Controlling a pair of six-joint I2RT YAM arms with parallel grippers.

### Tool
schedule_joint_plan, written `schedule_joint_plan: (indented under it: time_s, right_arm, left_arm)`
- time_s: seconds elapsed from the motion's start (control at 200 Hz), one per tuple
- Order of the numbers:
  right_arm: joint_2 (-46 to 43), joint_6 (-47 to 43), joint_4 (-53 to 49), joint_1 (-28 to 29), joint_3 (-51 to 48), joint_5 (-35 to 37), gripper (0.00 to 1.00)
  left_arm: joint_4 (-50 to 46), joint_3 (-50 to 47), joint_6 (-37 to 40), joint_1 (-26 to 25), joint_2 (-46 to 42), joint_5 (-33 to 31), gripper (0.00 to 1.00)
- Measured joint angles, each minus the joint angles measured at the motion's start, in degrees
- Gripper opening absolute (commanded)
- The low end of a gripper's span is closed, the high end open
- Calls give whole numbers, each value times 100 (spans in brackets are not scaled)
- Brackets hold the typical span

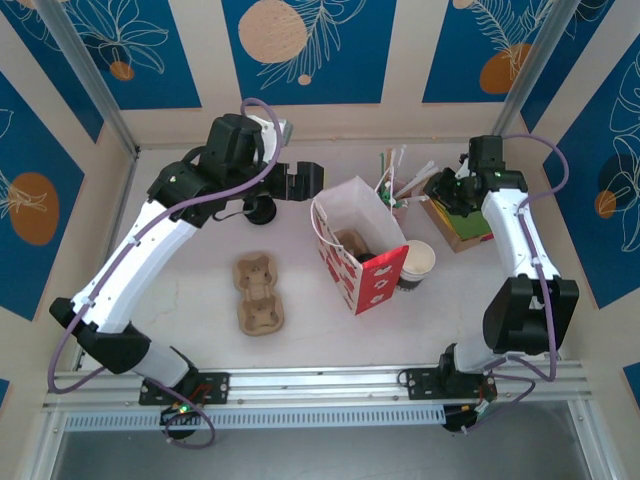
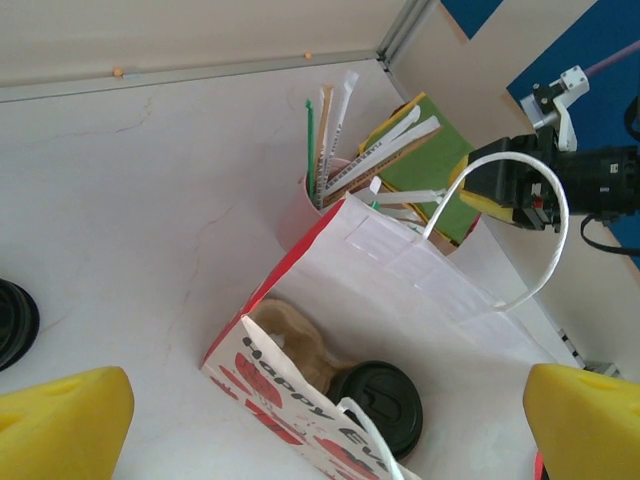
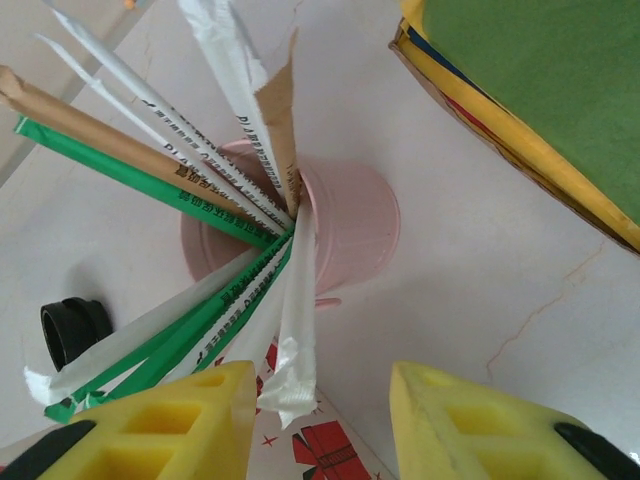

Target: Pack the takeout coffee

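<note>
The takeout coffee, of which the round black plastic lid (image 2: 375,402) shows, stands inside the red-and-white paper gift bag (image 1: 378,282) at the centre of the top view. It sits in the bag's lower corner in the left wrist view, just beside a piece of brown moulded cardboard (image 2: 300,345).

The left pincer (image 2: 325,425) sits just upper left of the bag in the top view, its yellow fingers (image 2: 60,420) spread wide and holding nothing.

The right pincer (image 3: 320,385) hangs over the pink cup of paper-wrapped stirrers (image 3: 350,225), upper right of the bag. Its jaws stand apart and pinch nothing; a white wrapper's end dangles in the gap, close to one finger.

A lidless white paper cup with a brown band (image 1: 418,262) stands just right of the bag on the white desk (image 1: 200,260). A brown cardboard cup carrier (image 1: 258,292) lies left of the bag.
</note>
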Motion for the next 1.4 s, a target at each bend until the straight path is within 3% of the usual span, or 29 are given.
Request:
schedule_joint_plan:
  time_s: [0.355, 0.55, 0.845, 1.4]
  right_arm:
    - [297, -39, 50, -26, -7, -197, 28]
    - [308, -42, 105, -7, -13, -302, 27]
    - [315, -48, 101, 219, -11, -142, 38]
    - [-247, -173, 122, 404, -13, 96, 40]
  left_arm:
    - [-35, 0, 55, 0, 140, -37, 100]
    - [-37, 0, 57, 0, 208, -37, 100]
    - [-37, 0, 59, 0, 219, -57, 100]
    - [-35, 0, 57, 0, 219, -85, 100]
